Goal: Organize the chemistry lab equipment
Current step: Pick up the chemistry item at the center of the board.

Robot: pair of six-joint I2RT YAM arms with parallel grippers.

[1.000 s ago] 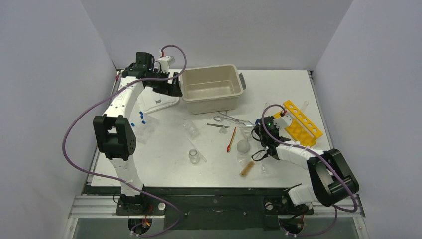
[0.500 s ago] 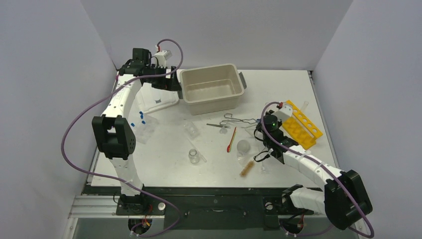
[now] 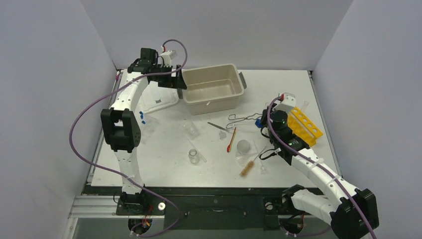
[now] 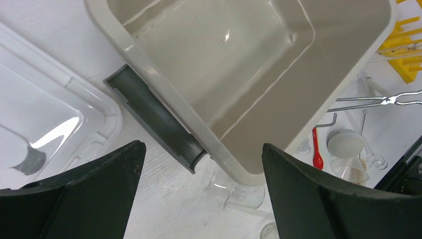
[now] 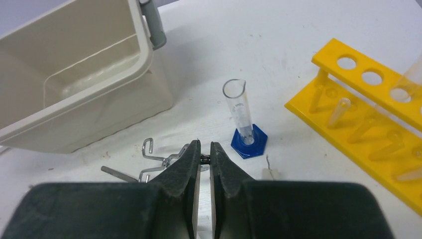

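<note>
My right gripper point(image 5: 204, 144) is shut on the jaw end of the metal wire forceps point(image 5: 152, 160), whose loop handles stick out to the left. In the top view these forceps point(image 3: 242, 118) hang in front of the beige tub point(image 3: 239, 94), at the right gripper point(image 3: 262, 122). My left gripper point(image 4: 199, 149) hangs open and empty over the tub's left corner point(image 4: 164, 84) and grey handle point(image 4: 154, 119). Flat tweezers point(image 3: 217, 126), a green-and-red spatula point(image 3: 231, 140), a brown brush point(image 3: 247, 168) and a glass beaker point(image 3: 194, 156) lie on the table.
A yellow tube rack point(image 3: 304, 123) stands at the right, next to a blue-based measuring cylinder point(image 5: 247, 134). The clear lid point(image 3: 160, 101) lies left of the tub, with blue-capped tubes point(image 3: 142, 117) near it. A glass flask point(image 4: 239, 191) lies by the tub's corner.
The right arm has risen, lifting the forceps higher above the table. The left gripper has shifted right, over the tub's left corner.
</note>
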